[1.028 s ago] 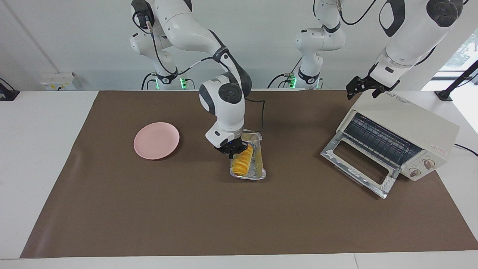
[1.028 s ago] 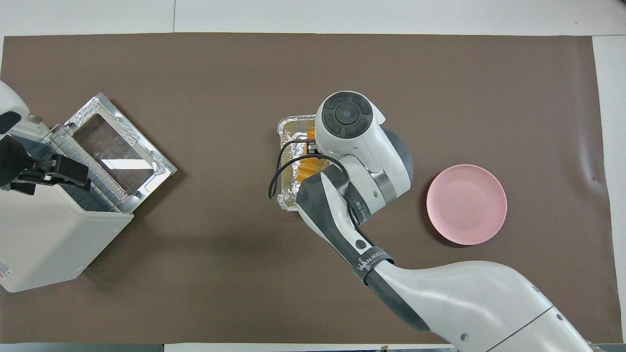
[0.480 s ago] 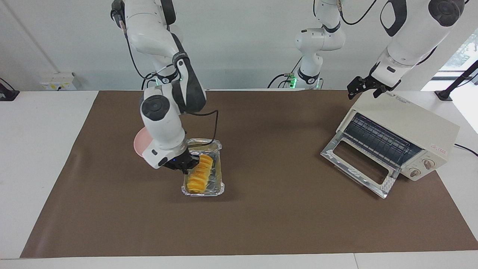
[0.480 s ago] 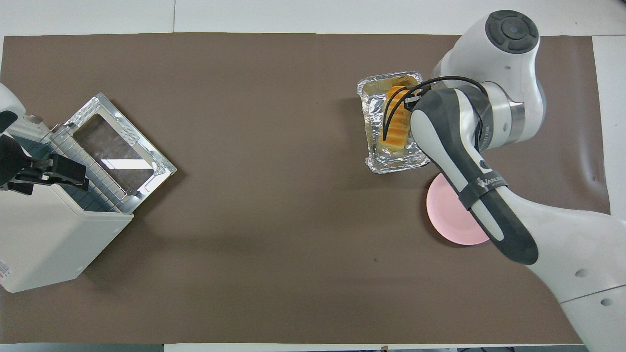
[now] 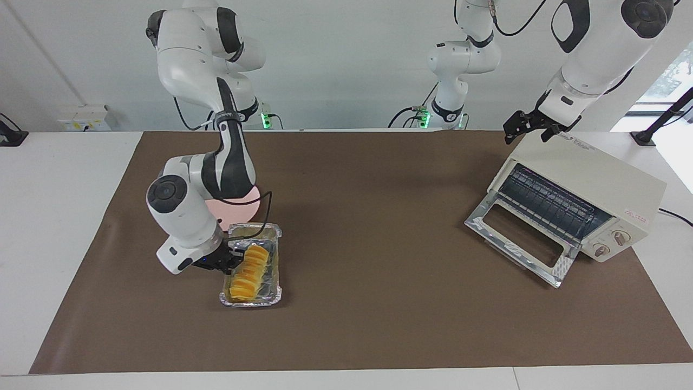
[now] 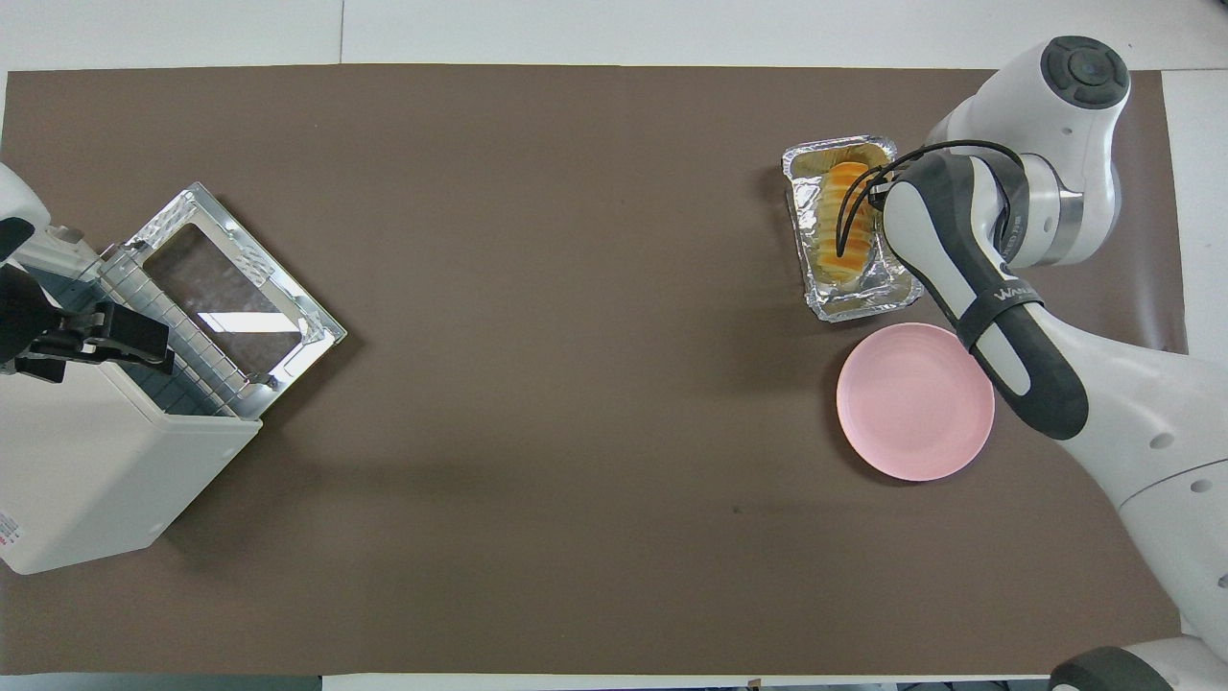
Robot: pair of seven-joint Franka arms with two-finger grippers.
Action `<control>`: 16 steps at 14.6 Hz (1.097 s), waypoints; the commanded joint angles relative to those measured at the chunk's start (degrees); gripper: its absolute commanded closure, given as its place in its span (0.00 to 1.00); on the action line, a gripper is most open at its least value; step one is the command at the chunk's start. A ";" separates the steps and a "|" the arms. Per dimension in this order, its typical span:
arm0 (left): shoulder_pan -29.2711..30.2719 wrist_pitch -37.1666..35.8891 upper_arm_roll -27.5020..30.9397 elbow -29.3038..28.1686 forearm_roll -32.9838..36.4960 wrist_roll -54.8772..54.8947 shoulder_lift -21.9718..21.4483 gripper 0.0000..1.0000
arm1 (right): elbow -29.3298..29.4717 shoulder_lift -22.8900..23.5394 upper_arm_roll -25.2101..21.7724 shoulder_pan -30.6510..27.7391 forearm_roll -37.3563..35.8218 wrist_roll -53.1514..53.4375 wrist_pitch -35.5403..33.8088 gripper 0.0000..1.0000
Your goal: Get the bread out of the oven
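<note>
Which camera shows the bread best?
The overhead view: the bread lies lengthwise in the foil tray, with only a cable across it. The facing view also shows it, though the right hand at the tray's rim hides one side.

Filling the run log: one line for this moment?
right gripper: shut on foil tray rim | bread: in tray, beside pink plate | oven: door open | left gripper: over oven, open

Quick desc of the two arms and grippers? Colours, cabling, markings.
Both arms: glossy white shells with dark grey joint sections and round grey caps. Right arm carries a looping black cable and a band with lettering. The right gripper and left gripper are black. Bases glow green.
</note>
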 commanded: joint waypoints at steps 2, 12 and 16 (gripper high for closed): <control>0.69 0.60 -0.49 -0.38 0.40 0.33 -0.83 0.00 | 1.91 0.81 0.58 -0.45 -0.18 -1.83 -0.10 1.00; 0.69 0.60 -0.49 -0.38 0.40 0.33 -0.83 0.00 | 2.00 -4.47 0.14 3.41 -3.78 -0.60 -9.33 0.00; 0.69 0.60 -0.49 -0.38 0.40 0.33 -0.83 0.00 | 0.25 -4.20 0.23 4.82 -5.27 1.78 -6.27 0.00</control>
